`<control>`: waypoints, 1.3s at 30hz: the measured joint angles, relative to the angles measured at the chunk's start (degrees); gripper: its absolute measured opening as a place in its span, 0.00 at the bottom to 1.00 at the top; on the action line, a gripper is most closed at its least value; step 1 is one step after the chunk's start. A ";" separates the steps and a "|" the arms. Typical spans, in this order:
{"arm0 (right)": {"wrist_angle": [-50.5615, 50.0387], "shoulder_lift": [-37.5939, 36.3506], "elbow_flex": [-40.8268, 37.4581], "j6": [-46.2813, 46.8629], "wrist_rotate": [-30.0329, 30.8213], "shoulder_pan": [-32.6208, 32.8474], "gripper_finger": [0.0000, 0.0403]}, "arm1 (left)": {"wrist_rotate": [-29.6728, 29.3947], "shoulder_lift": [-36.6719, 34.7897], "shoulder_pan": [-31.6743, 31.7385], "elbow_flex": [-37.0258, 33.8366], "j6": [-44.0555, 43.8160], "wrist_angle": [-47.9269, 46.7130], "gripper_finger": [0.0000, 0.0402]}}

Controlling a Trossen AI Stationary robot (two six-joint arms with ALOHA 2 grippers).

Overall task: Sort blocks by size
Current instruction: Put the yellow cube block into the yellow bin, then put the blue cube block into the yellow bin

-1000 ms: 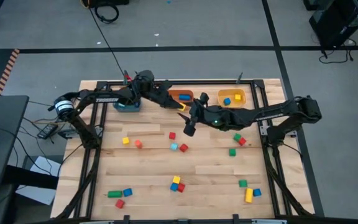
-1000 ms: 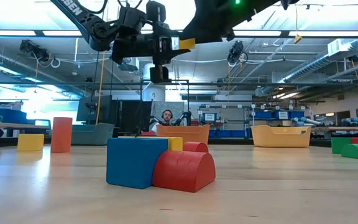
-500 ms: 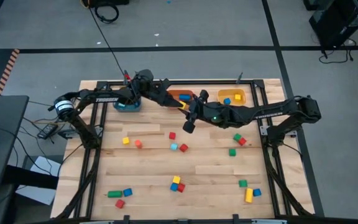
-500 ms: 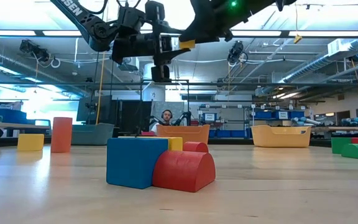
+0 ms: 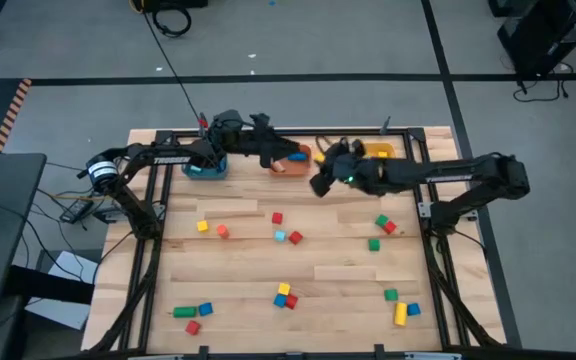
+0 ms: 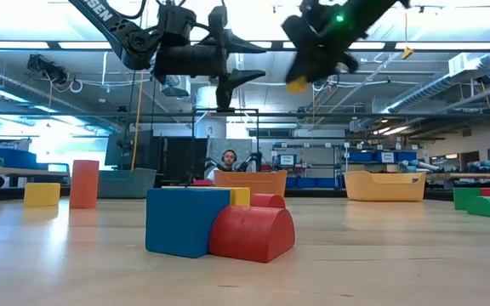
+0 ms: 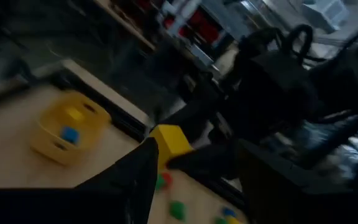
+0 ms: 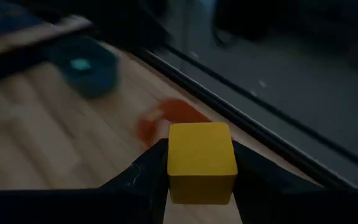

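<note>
Three bins [image 5: 290, 160] behind right jaws' yellow cube [image 8: 201, 162].

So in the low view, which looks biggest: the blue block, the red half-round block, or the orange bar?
1. Blue block
2. Red half-round block
3. Orange bar

The bar stands farther from the camera, so it may only look smaller.

Pale planked wooden table [image 5: 238, 270], smooth painted blocks [image 6: 187, 221], matt dark metal frame [image 5: 148, 260].

A robotics lab: ceiling strip lights [image 6: 449, 44], shelves of blue bins [image 6: 381, 156], other rigs.
</note>
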 joint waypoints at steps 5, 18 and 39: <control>-5.91 -4.72 -3.06 3.01 -7.41 -9.20 0.37 | -7.92 -0.04 -0.91 0.00 7.88 -0.13 0.54; -14.78 0.10 -6.43 2.86 -32.77 -39.00 0.37 | -22.62 -0.04 -6.15 0.47 12.32 -2.28 0.54; -16.35 5.32 -6.43 -13.95 -33.75 -43.57 0.56 | -47.28 -0.94 -17.89 21.92 -2.23 -58.01 0.54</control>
